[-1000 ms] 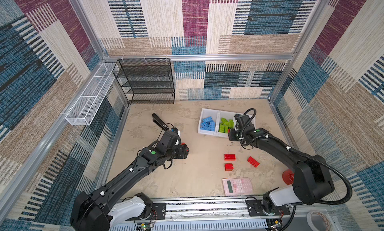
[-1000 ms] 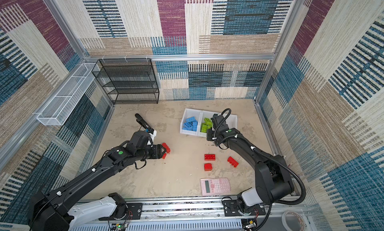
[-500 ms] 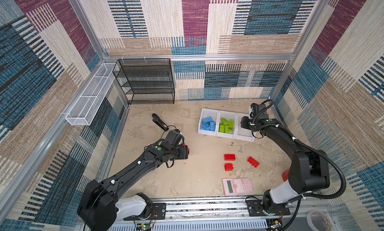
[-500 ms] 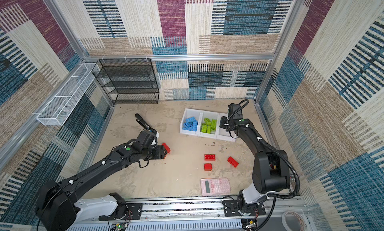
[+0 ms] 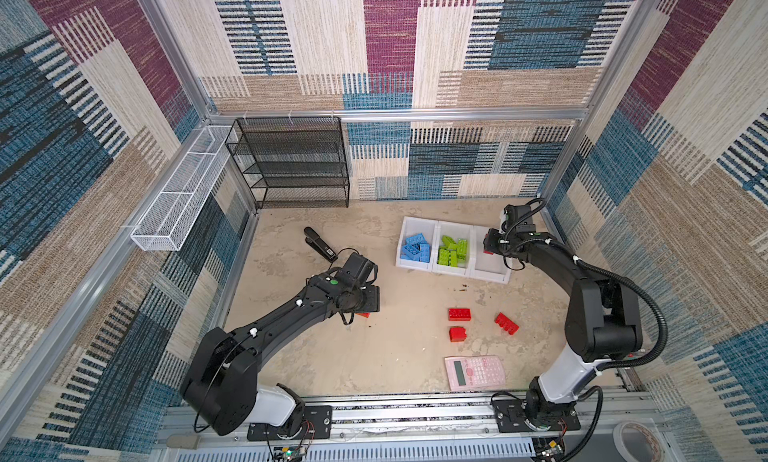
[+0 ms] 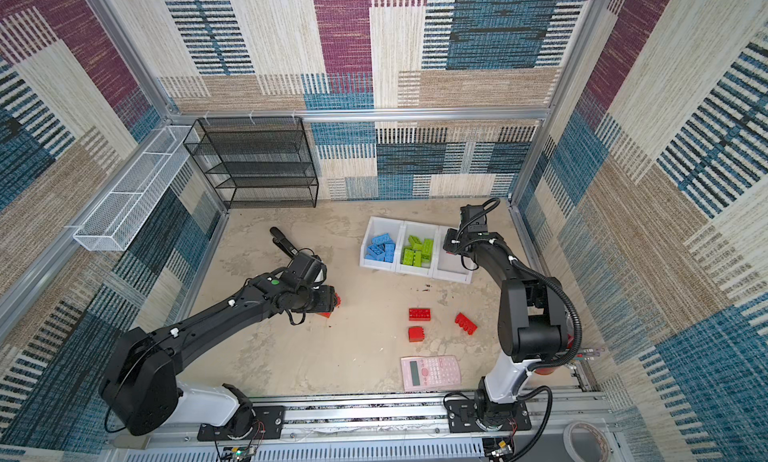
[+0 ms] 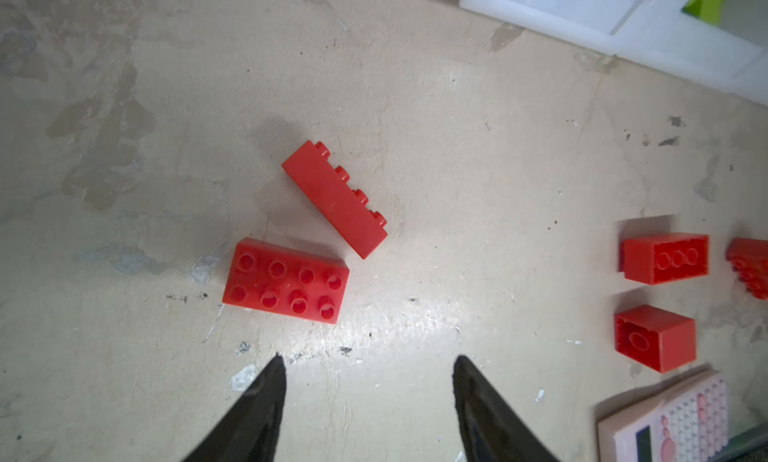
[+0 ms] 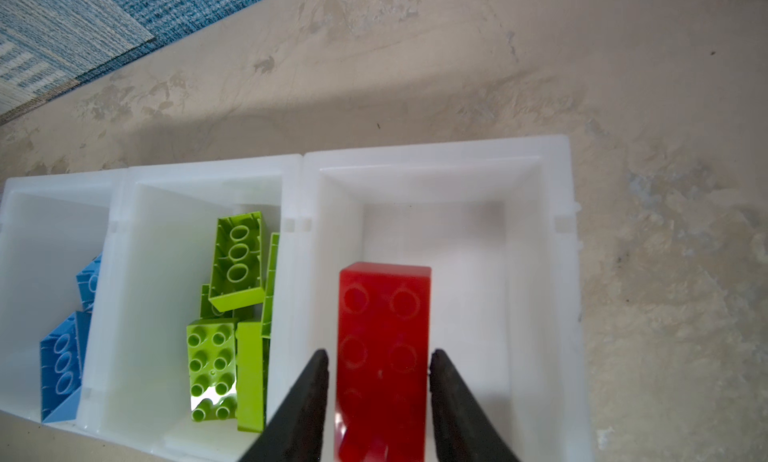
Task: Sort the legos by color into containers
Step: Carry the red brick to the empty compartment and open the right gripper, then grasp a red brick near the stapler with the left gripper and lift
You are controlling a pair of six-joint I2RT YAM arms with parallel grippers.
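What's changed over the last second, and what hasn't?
The right gripper swung from the middle bin's front edge rightward to above the end bin. Its jaws now look parted around the red brick, letting go. The left gripper shifted a little to the right and turned, still open above two red bricks. Unchanged: three loose red bricks by the calculator; the blue bricks and green bricks in their bins.

pink calculator (image 5: pixel 475 372) | black mesh rack (image 5: pixel 299 165) | wire basket (image 5: pixel 183 194) | stapler (image 5: pixel 319 244)
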